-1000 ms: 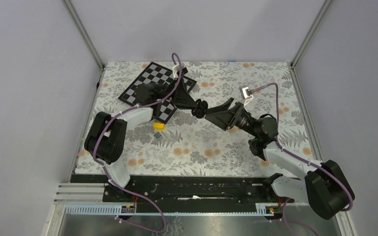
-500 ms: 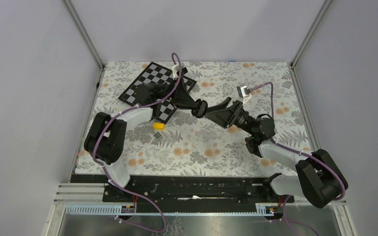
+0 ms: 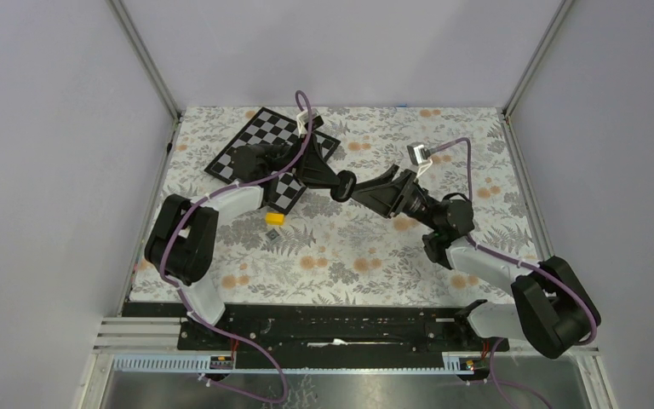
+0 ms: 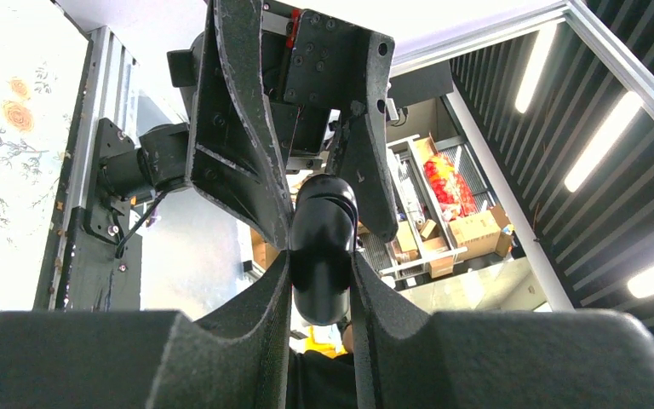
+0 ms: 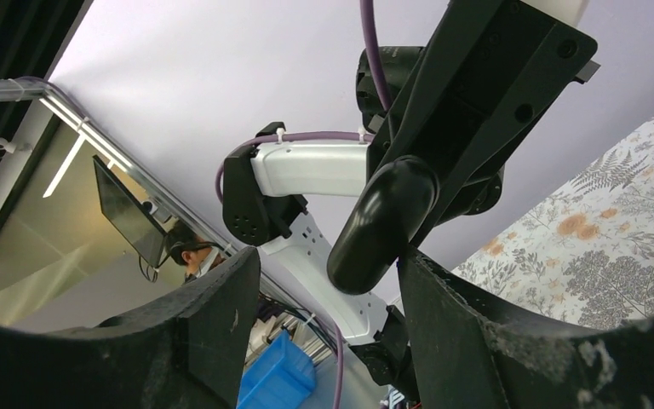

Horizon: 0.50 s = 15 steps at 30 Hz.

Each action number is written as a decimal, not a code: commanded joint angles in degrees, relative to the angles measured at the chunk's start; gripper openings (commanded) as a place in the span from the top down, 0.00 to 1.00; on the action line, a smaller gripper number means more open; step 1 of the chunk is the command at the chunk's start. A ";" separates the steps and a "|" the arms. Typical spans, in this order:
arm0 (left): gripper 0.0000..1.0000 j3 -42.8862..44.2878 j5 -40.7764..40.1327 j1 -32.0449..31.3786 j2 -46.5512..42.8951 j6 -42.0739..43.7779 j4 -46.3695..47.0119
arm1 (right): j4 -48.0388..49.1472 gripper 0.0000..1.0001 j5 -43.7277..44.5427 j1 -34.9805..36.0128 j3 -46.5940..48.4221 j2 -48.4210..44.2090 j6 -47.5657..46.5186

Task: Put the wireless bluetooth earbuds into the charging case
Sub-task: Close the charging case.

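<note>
Charging case [image 4: 324, 247] sits clamped, partly hidden, between left jaws.

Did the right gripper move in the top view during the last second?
Yes. The right gripper shifted slightly toward the far edge, close to the left gripper, which holds the black charging case.

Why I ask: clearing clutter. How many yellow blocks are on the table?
1. The yellow block lies on the table beside the small checkerboard; others may be hidden.
</note>
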 commanded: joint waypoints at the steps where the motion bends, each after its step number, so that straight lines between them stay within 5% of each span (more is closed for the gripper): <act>1: 1.00 0.63 0.44 -0.28 -2.36 0.42 5.82 | 2.35 0.34 -0.42 1.16 5.12 1.46 -1.63; 15: 1.00 -0.05 1.72 -0.29 -2.71 1.65 5.47 | -11.92 0.51 1.28 1.50 6.50 -2.14 -7.71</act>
